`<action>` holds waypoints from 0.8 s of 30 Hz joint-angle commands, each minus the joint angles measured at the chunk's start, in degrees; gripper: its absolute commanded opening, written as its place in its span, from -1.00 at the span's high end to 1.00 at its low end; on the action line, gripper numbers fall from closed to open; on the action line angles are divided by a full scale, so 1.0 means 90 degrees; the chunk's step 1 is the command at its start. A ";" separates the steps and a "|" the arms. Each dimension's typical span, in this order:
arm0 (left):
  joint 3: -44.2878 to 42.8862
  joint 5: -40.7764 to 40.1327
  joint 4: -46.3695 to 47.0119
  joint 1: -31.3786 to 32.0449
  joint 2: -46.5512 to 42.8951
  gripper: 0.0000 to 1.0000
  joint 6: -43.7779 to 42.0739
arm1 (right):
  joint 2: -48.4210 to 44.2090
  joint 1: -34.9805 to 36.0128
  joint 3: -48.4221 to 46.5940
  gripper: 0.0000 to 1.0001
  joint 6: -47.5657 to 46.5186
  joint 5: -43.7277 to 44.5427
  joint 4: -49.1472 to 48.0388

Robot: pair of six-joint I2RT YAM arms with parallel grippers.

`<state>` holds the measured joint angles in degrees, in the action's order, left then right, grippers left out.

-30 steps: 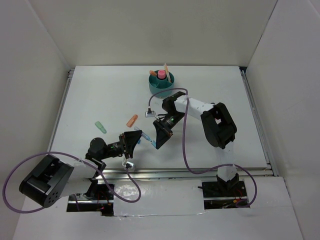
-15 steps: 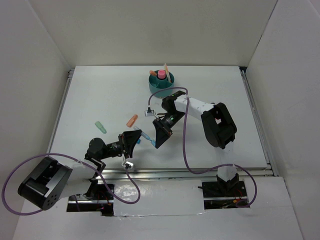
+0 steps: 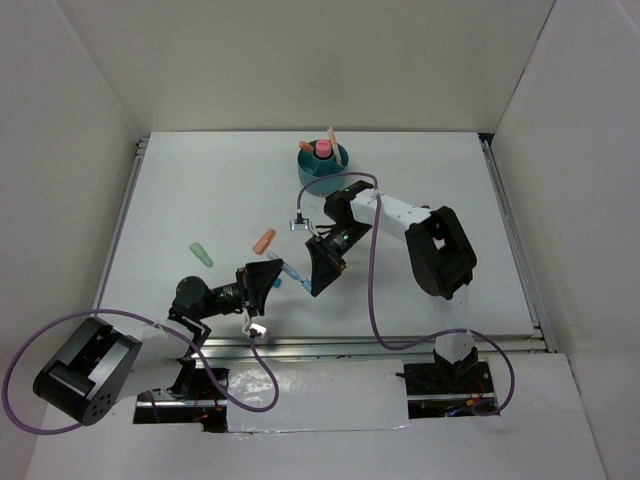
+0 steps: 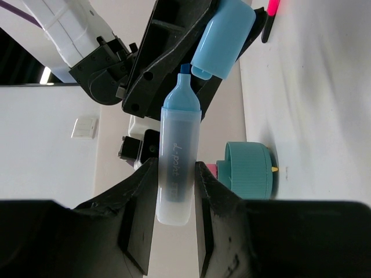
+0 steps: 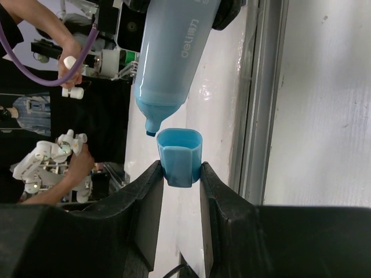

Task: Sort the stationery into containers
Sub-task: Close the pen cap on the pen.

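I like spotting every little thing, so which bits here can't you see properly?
Top view: the pens in the teal organizer cup are too small to tell compartments.
Right wrist view: the blue highlighter is cut off by the top edge, above the cap in the right end effector.
Left wrist view: the left end effector hides one side of the cup.
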<state>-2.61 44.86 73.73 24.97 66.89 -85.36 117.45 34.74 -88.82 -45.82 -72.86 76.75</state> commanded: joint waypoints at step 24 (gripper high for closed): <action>-0.0169 0.0435 -0.0429 -0.0079 -0.0108 1.00 -0.0174 | -0.0364 -0.0022 -0.0024 1.00 -0.0329 -0.0117 0.0681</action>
<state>-2.66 45.45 69.32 24.45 65.54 -86.13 116.60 34.61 -88.42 -47.86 -72.82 76.73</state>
